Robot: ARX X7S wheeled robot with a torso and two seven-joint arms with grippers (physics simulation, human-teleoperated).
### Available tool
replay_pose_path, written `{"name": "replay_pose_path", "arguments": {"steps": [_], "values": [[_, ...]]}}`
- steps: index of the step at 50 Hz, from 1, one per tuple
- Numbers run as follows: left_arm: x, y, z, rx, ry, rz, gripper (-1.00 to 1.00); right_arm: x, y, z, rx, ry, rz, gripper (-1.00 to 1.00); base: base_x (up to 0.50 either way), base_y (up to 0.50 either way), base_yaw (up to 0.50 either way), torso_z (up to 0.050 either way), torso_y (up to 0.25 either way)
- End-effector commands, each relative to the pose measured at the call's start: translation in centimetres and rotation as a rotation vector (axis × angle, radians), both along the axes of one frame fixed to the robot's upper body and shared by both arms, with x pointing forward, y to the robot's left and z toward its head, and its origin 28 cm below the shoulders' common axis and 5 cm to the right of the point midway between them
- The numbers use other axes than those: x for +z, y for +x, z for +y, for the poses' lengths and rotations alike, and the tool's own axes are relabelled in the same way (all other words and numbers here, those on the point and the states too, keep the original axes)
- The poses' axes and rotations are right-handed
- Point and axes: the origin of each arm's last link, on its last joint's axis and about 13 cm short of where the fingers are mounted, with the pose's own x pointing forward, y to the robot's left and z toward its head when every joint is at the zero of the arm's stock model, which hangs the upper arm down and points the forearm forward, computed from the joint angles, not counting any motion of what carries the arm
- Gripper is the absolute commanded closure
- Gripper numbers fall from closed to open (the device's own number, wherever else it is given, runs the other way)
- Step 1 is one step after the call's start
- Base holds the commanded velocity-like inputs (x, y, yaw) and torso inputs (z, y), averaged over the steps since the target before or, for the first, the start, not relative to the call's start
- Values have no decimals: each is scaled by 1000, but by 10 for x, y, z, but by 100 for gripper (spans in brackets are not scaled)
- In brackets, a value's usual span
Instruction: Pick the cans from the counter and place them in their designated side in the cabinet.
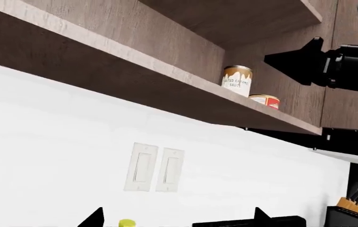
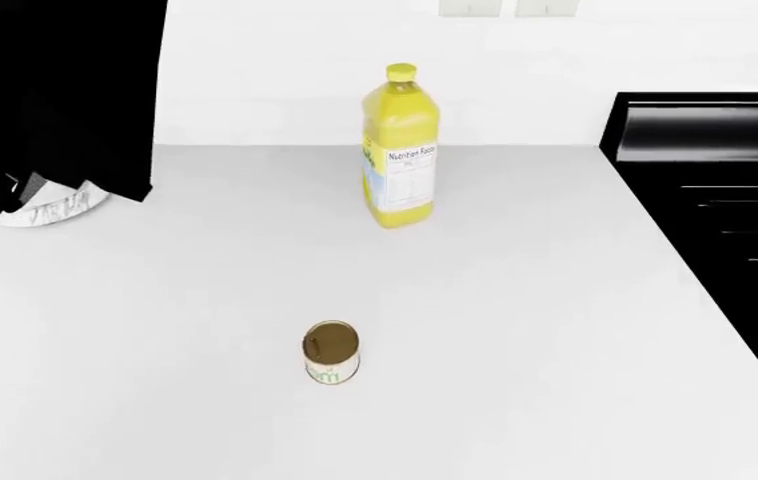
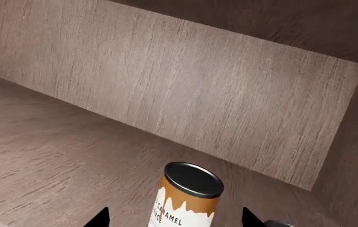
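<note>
A taller can [image 3: 188, 196] with a brown-and-white caramel label and dark lid stands upright on the wooden cabinet shelf [image 3: 53, 156]. It sits a little way beyond the wide-apart fingertips of my right gripper [image 3: 174, 220], which is open and touches it on neither side. The left wrist view shows the same can [image 1: 237, 80] on the shelf, with the right gripper [image 1: 292, 59] a little way off beside it. A squat can [image 2: 331, 352] with a gold-brown lid stands alone on the white counter [image 2: 553, 330]. My left gripper [image 1: 177, 220] is open and empty, pointing up at the wall.
A tall yellow bottle [image 2: 401, 150] stands behind the squat can. The black stove [image 2: 713, 150] borders the counter's right side. My left arm [image 2: 52, 90] blocks the upper left. A flat red-and-white tin [image 1: 265, 100] lies on the shelf beside the taller can. A knife block [image 1: 355, 201] stands far right.
</note>
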Motion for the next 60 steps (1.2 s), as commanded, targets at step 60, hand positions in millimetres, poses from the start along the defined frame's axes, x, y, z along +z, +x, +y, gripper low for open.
{"name": "replay_pose_path", "arguments": {"steps": [60], "values": [[-13, 9, -6, -9, -7, 48, -100, -258, 59, -7, 254, 166, 520, -100, -165, 0, 0, 0, 0]]}}
